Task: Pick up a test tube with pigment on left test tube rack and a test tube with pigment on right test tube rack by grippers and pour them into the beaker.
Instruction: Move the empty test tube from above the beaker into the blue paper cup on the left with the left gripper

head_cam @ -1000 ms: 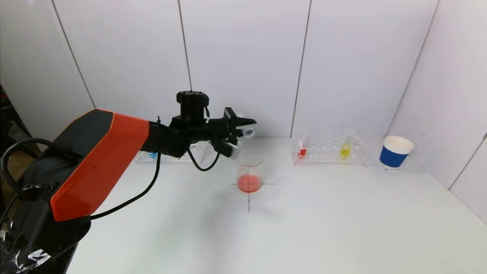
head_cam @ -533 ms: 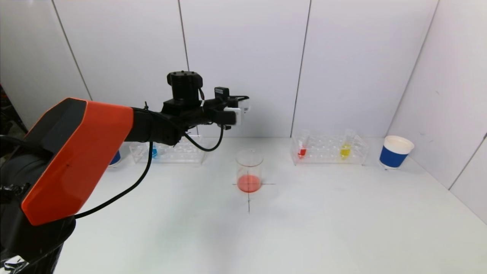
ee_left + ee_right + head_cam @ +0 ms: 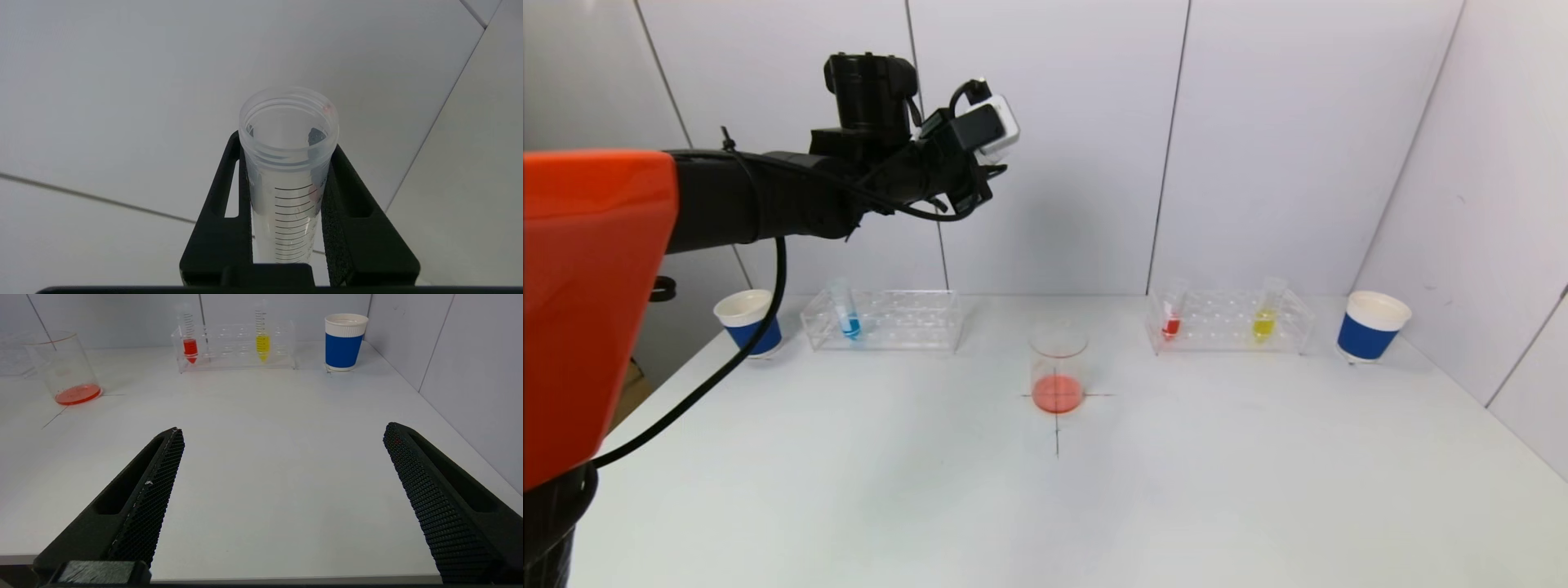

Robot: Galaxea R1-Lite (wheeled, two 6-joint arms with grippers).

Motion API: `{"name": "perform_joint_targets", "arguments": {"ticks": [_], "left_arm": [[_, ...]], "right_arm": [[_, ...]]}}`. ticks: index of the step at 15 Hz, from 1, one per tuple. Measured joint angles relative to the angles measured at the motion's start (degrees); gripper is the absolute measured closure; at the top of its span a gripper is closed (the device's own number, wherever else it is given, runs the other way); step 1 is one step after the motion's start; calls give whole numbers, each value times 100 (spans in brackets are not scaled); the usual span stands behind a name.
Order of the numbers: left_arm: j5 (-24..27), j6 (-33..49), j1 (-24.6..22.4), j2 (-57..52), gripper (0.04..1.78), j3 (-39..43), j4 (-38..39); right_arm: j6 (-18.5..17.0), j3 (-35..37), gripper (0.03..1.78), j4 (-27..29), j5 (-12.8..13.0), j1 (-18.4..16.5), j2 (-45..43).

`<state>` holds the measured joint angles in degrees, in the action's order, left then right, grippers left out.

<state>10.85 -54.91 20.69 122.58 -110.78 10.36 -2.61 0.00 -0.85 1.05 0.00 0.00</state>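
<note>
My left gripper (image 3: 980,167) is raised high above the table, left of the beaker, against the back wall. In the left wrist view the left gripper (image 3: 288,143) is shut on a clear, graduated test tube (image 3: 292,196) that looks empty apart from red traces. The glass beaker (image 3: 1058,367) stands at the table's middle with red liquid in its bottom. The left rack (image 3: 907,320) holds a blue tube (image 3: 849,317). The right rack (image 3: 1225,322) holds a red tube (image 3: 1172,318) and a yellow tube (image 3: 1265,314). My right gripper (image 3: 284,428) is open and empty, low at the table's near edge.
A blue paper cup (image 3: 747,322) stands left of the left rack; another blue cup (image 3: 1372,325) stands right of the right rack. White wall panels close the back and right. A black cross marks the table under the beaker.
My left gripper has risen from just above the beaker, up and to the left, turning the held tube back from its tilted pouring pose. The right arm has not moved.
</note>
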Motion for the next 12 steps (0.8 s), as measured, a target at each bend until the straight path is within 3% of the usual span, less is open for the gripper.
{"name": "perform_joint_targets", "arguments": {"ticks": [5,9,12], "left_arm": [[-251,1637,-127,-806,134,-69,-1543],[-295,2767,-507,-1320,134,41,-1911],[-790,3782,-796,-1635,134,105,-2324]], "right_arm": [[-2,0,4,0,-1,0,0],[-2,0,4,0,0,0,0],[0,0,4,0,0,0,0]]}}
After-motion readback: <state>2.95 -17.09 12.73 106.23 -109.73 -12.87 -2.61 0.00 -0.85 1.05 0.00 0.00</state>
